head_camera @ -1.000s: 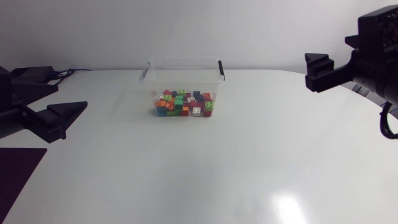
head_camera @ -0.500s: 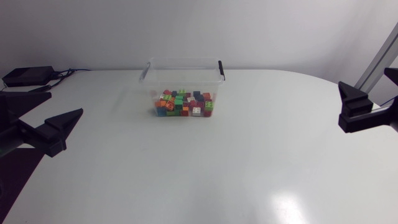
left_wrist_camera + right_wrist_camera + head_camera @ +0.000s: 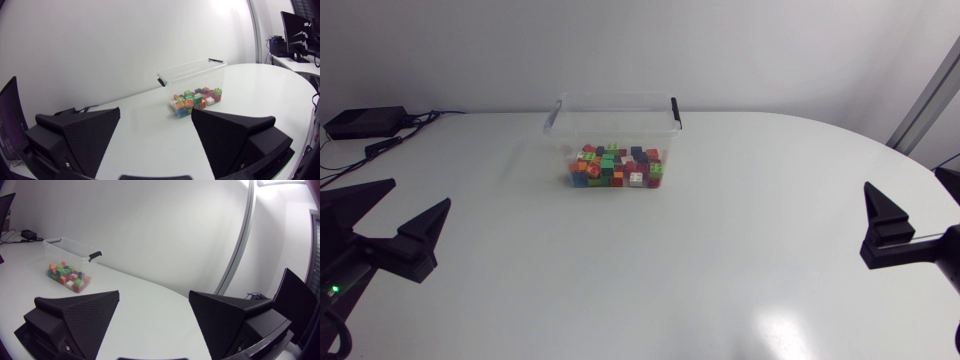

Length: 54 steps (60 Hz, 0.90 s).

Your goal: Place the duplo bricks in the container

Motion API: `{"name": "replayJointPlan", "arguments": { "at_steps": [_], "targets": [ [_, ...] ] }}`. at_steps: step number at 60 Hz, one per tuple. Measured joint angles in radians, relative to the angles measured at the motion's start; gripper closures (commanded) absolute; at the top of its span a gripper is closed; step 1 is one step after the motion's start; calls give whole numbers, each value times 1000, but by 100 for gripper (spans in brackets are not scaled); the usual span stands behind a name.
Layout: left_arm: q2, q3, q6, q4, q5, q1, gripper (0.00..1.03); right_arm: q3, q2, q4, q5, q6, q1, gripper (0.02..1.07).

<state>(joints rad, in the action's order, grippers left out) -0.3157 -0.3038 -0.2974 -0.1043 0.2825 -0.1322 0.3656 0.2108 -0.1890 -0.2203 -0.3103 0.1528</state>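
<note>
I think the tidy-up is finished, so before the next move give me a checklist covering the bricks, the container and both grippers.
1. Duplo bricks all inside the container: ok.
2. No loose bricks visible on the table: ok.
3. Container upright, no lid on: ok.
4. Left gripper open and empty: ok.
5. Right gripper open and empty: ok.
6. Both grippers well clear of the container: ok.
</note>
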Motion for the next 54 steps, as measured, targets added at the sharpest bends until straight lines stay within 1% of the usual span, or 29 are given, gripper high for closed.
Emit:
{"name": "replayJointPlan", "arguments": {
  "at_steps": [36, 42, 54],
  "targets": [
    [285, 262, 242, 84, -261, 117, 5, -319, -188, 165, 203, 254, -136, 7],
    [303, 283, 260, 85, -270, 123, 5, -348, -201, 168, 214, 275, -146, 7],
    [309, 284, 272, 88, -274, 124, 5, -349, -206, 171, 217, 285, -148, 7]
  ]
}}
